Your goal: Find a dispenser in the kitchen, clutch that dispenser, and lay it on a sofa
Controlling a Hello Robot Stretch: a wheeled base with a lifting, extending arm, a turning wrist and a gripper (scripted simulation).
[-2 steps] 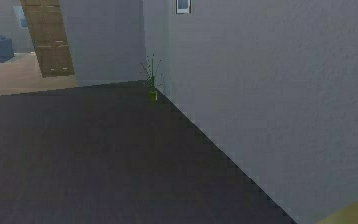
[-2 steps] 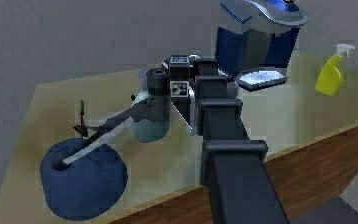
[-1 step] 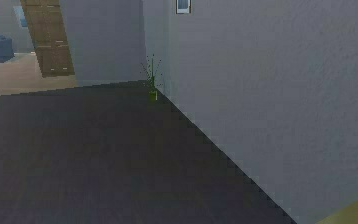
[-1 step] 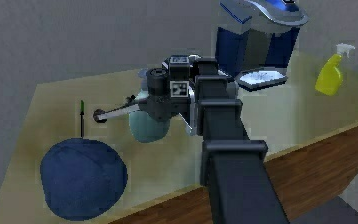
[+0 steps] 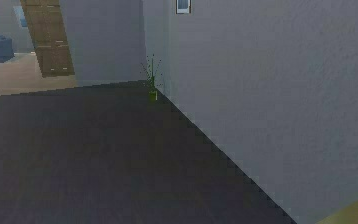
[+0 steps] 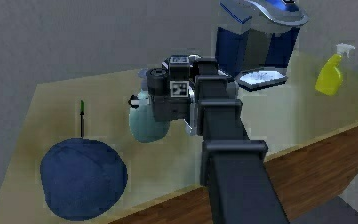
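Judging by its shape, is that pale blue-grey, round-bellied bottle (image 6: 142, 122) the dispenser?

Likely so, though it's too small to be sure. It stands upright on the smooth tan countertop (image 6: 47, 105), about the middle, right at the robot's dark gripper (image 6: 157, 86).

Has the claw got it?

I cannot tell. The bottle rests on the counter just behind the thin fingers, and I can't make out whether the claw is wide or narrow.

How would it handle?

I'd guess it's light, stiff and glossy, so a bit slippery, and it may slosh if it's filled. The belly bulges, so I'd take hold across the middle of the body or just under the neck. I'd keep it upright too.

What's around it?

To the left stands a thin dark stick with a green tip (image 6: 82, 118). Nearer than that lies a dark blue round dish (image 6: 82, 178) with a matt look. Far right is a boxy, shiny blue and grey coffee machine (image 6: 257, 45), and further right a yellow plastic spray bottle (image 6: 332, 72). All of them stand apart from the dispenser.
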